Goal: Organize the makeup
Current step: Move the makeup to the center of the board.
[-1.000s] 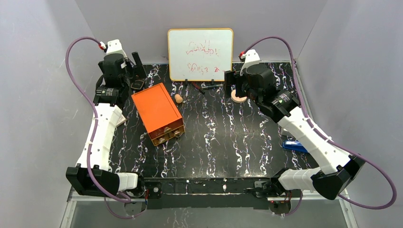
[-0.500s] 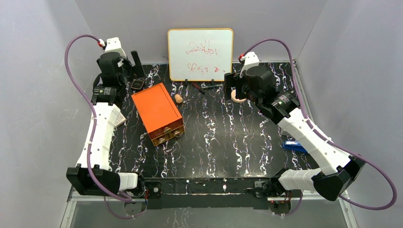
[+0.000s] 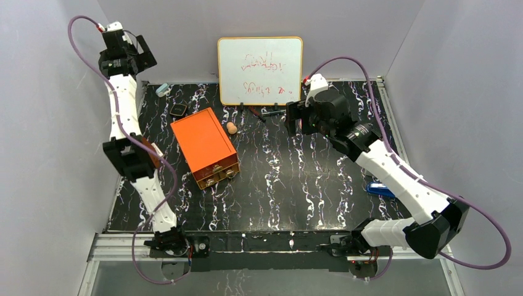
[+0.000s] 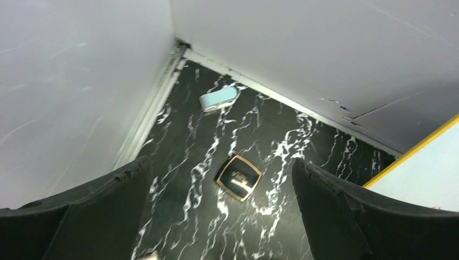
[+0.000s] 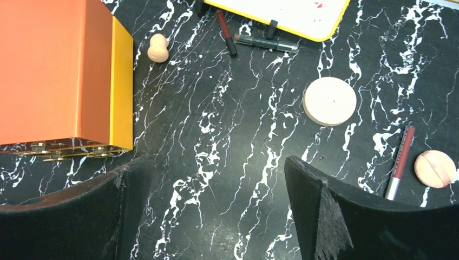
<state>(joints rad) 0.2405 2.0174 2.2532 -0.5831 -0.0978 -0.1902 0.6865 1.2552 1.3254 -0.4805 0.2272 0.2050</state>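
Note:
A black square compact (image 4: pixel 238 177) with a gold rim lies on the marbled table below my open, empty left gripper (image 4: pixel 221 162). In the top view the left gripper (image 3: pixel 143 54) is raised high at the far left corner, and the compact (image 3: pixel 178 110) lies behind the orange box. My right gripper (image 5: pixel 212 162) is open and empty above bare table. Ahead of it lie a flat round peach disc (image 5: pixel 329 101), a tan egg-shaped sponge (image 5: pixel 158 47), two dark sticks (image 5: pixel 265 43) and a red pencil (image 5: pixel 399 161). In the top view the right gripper (image 3: pixel 295 120) hides the disc.
The orange box (image 3: pixel 205 148) with clear drawers stands left of centre. A whiteboard (image 3: pixel 260 71) stands at the back. A blue stapler-like object (image 3: pixel 381 189) lies at the right. A pale blue item (image 4: pixel 218 99) lies by the back left wall. A second round peach puff (image 5: pixel 434 168) lies by the pencil.
My left arm has swung back, bringing its gripper high above the far left corner. My right gripper has shifted slightly left and now covers the peach disc in the top view.

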